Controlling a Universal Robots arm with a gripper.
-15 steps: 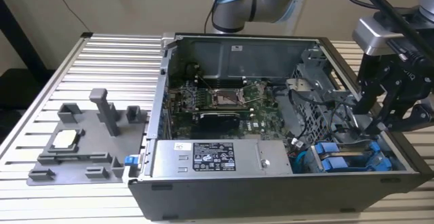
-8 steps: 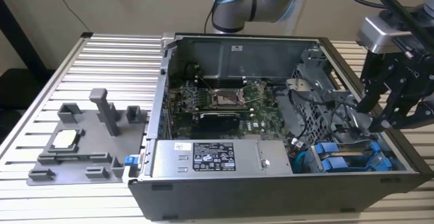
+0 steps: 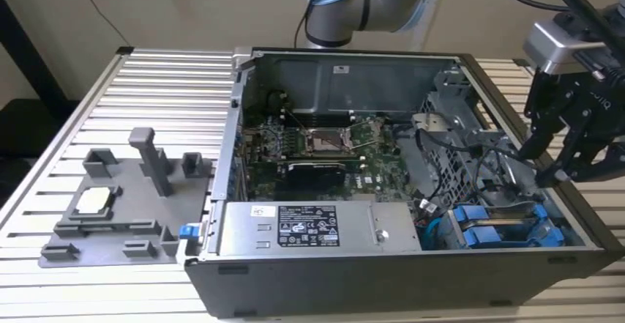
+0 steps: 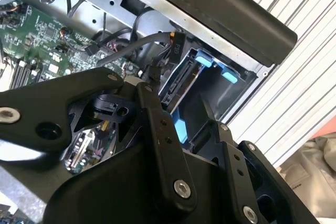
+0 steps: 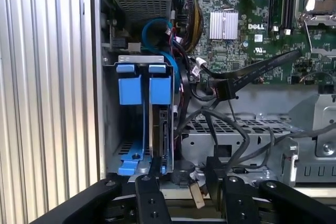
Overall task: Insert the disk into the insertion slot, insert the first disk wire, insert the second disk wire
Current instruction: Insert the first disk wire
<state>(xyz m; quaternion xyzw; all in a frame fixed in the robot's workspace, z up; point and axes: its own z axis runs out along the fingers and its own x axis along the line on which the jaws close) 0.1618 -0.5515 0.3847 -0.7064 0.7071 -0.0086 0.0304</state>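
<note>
The disk (image 5: 164,132), silver-grey in a bright blue frame, stands on edge inside the insertion slot (image 5: 137,59), the grey metal bay at the case's corner. Its connector edge (image 4: 181,83) faces my gripper (image 4: 178,98). A second blue-tabbed frame (image 5: 129,88) sits beside it. My gripper (image 5: 185,169) hangs just above the bay's open side, open, with nothing between its black fingers (image 5: 152,187). In the exterior view the gripper (image 3: 552,158) is over the case's right wall, above the blue tabs (image 3: 470,214). A black wire with a loose connector (image 5: 227,88) dangles near the disk (image 4: 176,45).
The open computer case (image 3: 391,279) lies on a slatted metal table (image 3: 166,81). The motherboard (image 3: 323,143), a labelled power supply (image 3: 303,228) and a perforated cage (image 5: 236,129) crowd the inside. Blue and black cables (image 5: 152,30) loop near the bay. A grey fixture (image 3: 117,198) stands at the exterior view's left.
</note>
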